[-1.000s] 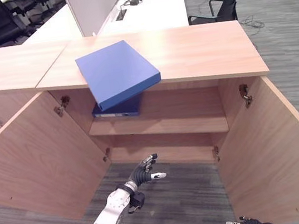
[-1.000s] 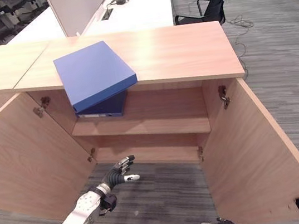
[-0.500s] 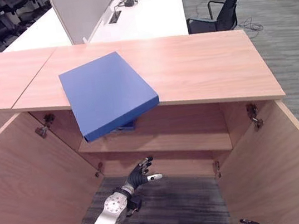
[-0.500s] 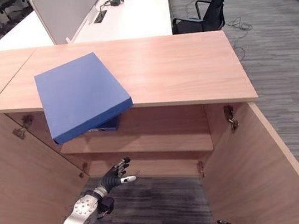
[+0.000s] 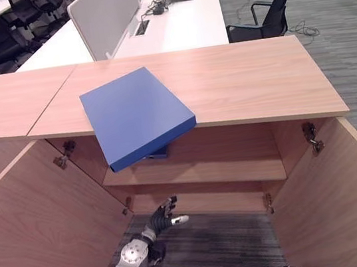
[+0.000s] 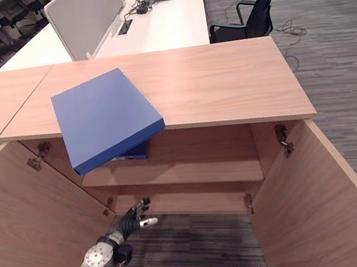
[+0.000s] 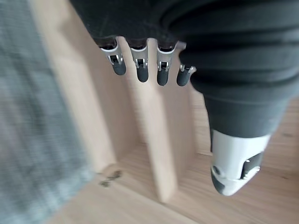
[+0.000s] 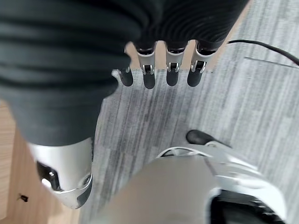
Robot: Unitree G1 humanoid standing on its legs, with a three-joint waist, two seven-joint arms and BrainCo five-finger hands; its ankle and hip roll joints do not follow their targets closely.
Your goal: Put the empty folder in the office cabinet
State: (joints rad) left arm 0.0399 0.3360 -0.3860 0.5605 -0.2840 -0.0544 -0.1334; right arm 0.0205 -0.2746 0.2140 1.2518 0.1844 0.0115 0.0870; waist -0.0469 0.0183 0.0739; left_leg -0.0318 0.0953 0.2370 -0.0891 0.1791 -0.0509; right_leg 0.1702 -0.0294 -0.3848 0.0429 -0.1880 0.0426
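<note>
Blue folder (image 5: 134, 114) atop open cabinet (image 5: 238, 84), both hands' fingers (image 7: 141, 70) relaxed, empty.

Folder (image 5: 137, 115) solid blue; cabinet (image 5: 238, 81) light wood grain; carpet (image 5: 347, 48) grey striped; desk (image 5: 181, 19) white; chair (image 5: 274, 8) black; second folder (image 5: 158, 152) darker blue.
</note>
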